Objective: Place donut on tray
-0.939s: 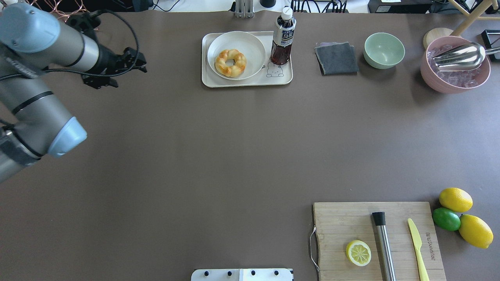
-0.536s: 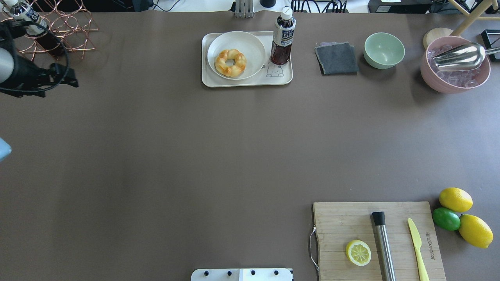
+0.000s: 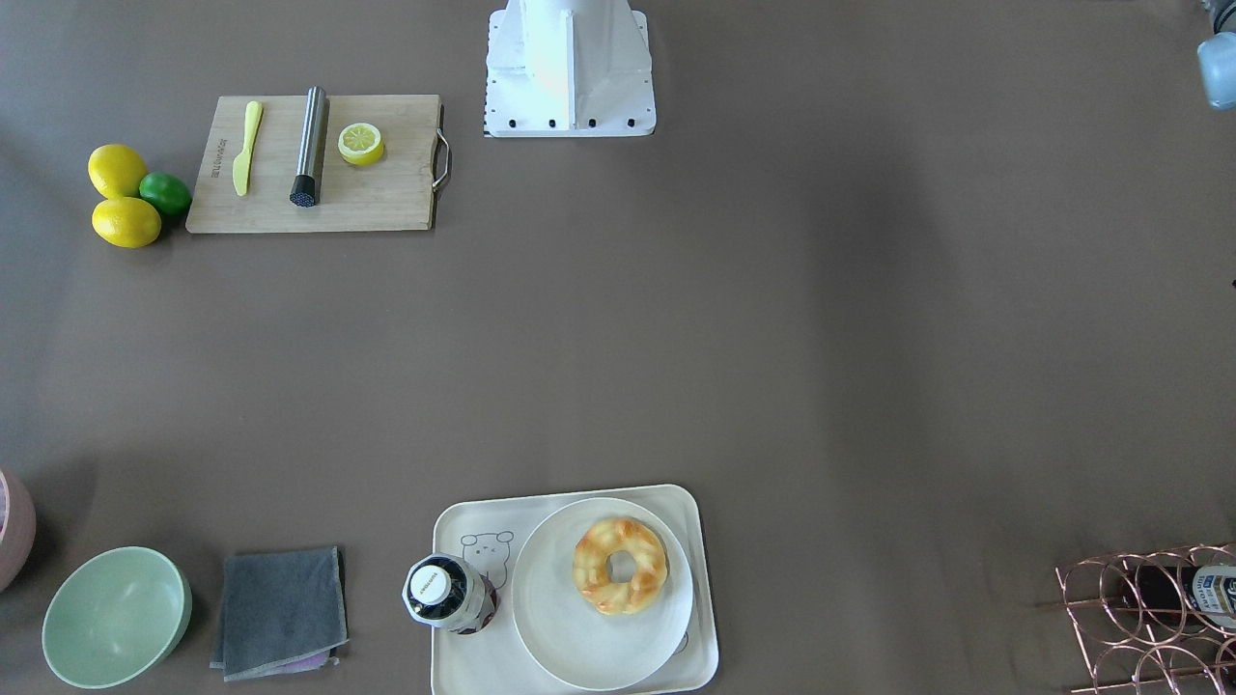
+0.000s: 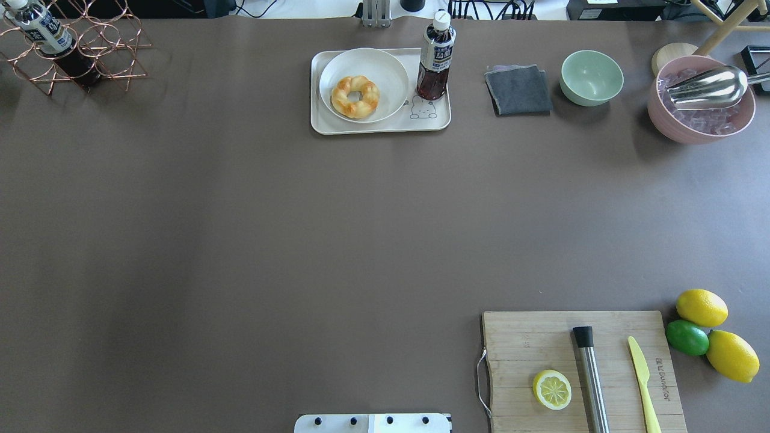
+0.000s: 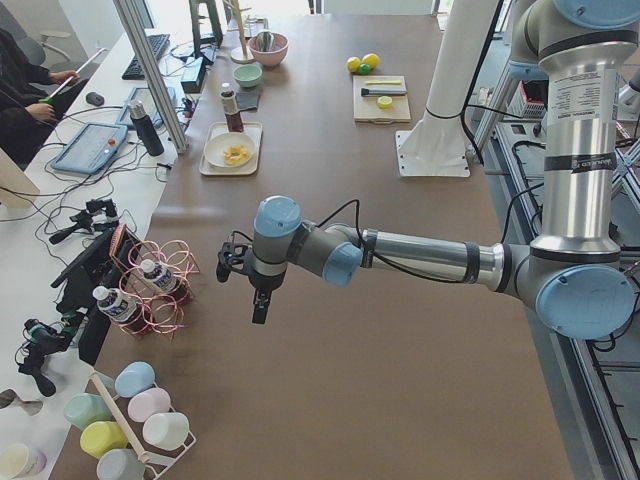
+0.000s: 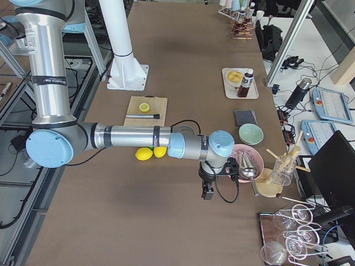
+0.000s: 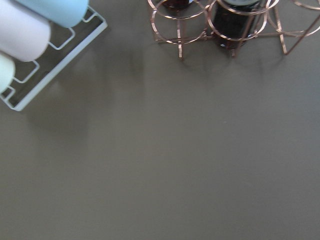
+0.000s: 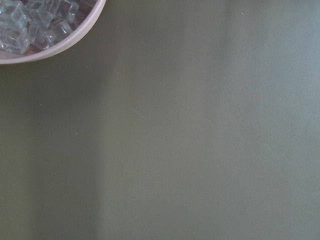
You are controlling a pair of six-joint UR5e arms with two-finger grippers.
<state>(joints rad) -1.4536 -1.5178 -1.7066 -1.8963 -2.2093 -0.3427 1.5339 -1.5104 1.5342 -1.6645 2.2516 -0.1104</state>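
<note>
1 donut [image 4: 355, 97] flat, hole up, on plate [image 4: 386, 71] w/in tray [image 4: 385, 124].

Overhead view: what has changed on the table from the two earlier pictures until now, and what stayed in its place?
The left arm drew back toward the view's left edge and has left the overhead view, uncovering the copper wire rack and the racked bottle. Nothing was visibly gripped or released. The donut stayed on the round plate on the tray, beside the dark drink bottle.
</note>
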